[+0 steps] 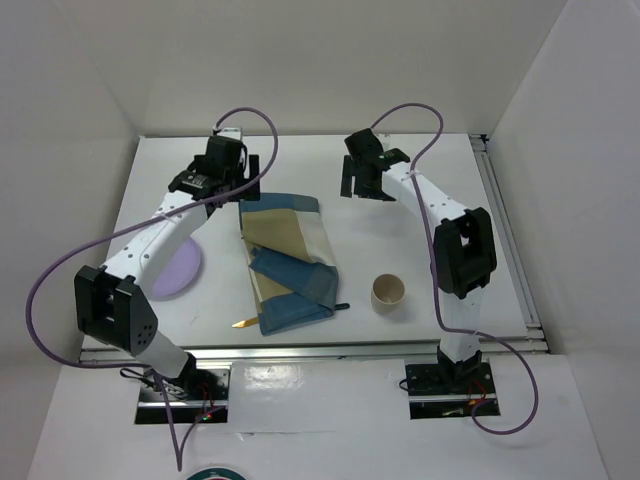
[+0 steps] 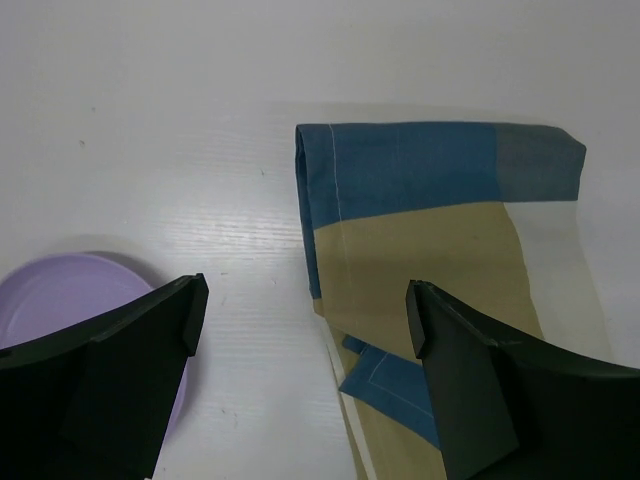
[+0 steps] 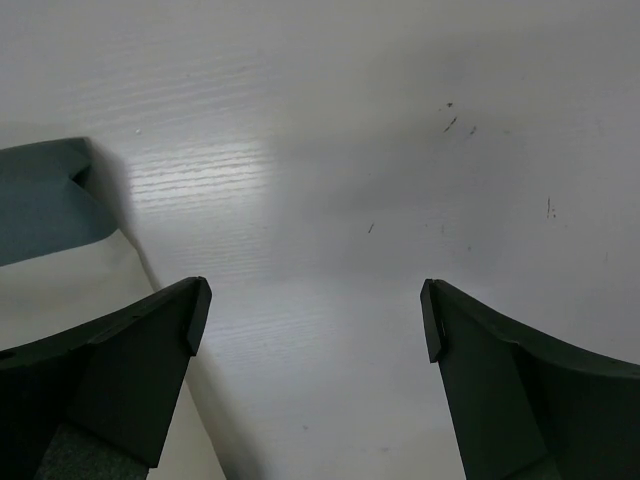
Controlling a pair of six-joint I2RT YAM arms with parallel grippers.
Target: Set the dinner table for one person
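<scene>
- Top view: the white dinner table (image 1: 300, 160) fills the floor of the white-walled cell, and both arm bases sit at its near edge.
- Top view: a blue-and-tan placemat (image 1: 285, 255) lies crumpled and folded over itself at the middle of the dinner table.
- Top view: a purple plate (image 1: 180, 275) lies flat to the left of the placemat, partly hidden by the left arm.
- Top view: a tan cup (image 1: 389, 293) stands upright to the right of the placemat, apart from it.
- Top view: a yellow tip (image 1: 243, 322) pokes out at the near left corner of the placemat.
- Top view: the left gripper (image 1: 215, 172) hangs over the far left corner of the placemat, and the right gripper (image 1: 365, 178) over bare tabletop beyond the far right corner.
- Left wrist view: the left gripper (image 2: 305, 305) has its jaws spread wide and holds nothing. Below it lie the folded edge of the placemat (image 2: 420, 180), the plate (image 2: 70, 290) at lower left and the dinner table (image 2: 150, 120).
- Right wrist view: the right gripper (image 3: 315, 305) has its jaws spread wide and holds nothing. Bare dinner table (image 3: 400, 150) lies below, with a corner of the placemat (image 3: 40, 195) at the left edge.
</scene>
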